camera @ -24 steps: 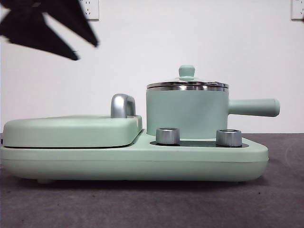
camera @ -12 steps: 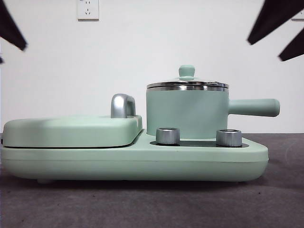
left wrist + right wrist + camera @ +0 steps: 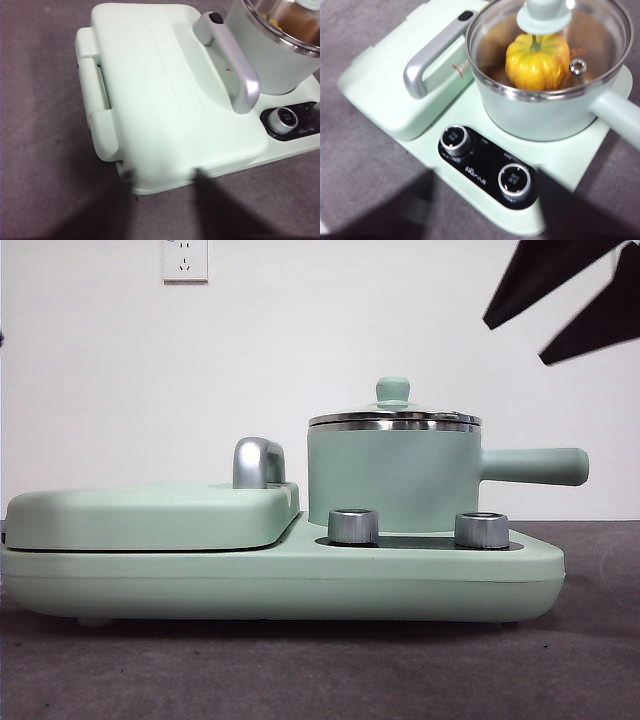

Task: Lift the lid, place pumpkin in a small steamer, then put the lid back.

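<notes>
The small steamer (image 3: pixel 390 480) stands on the right half of the appliance base, its long handle pointing right. The lid (image 3: pixel 395 420) sits closed on it, mint-green knob up. In the right wrist view the pumpkin (image 3: pixel 537 62) shows through the glass lid (image 3: pixel 490 45), inside the steamer (image 3: pixel 540 120). My right gripper (image 3: pixel 515 343) hangs open at the top right, above the steamer's handle and apart from it; its own view (image 3: pixel 484 175) shows the jaws wide apart and empty. My left gripper (image 3: pixel 162 175) is open and empty over the flat cover's near edge.
The wide mint-green base (image 3: pixel 300 580) lies on a grey table. Its flat hinged cover (image 3: pixel 150 515) with a chrome handle (image 3: pixel 257 462) fills the left half. Two silver knobs (image 3: pixel 353 526) (image 3: pixel 481 530) stand in front of the steamer.
The black gripper at the top left has drawn out of the front view. The other gripper has come in at the top right and moved lower and leftward. The lid and steamer have not moved.
</notes>
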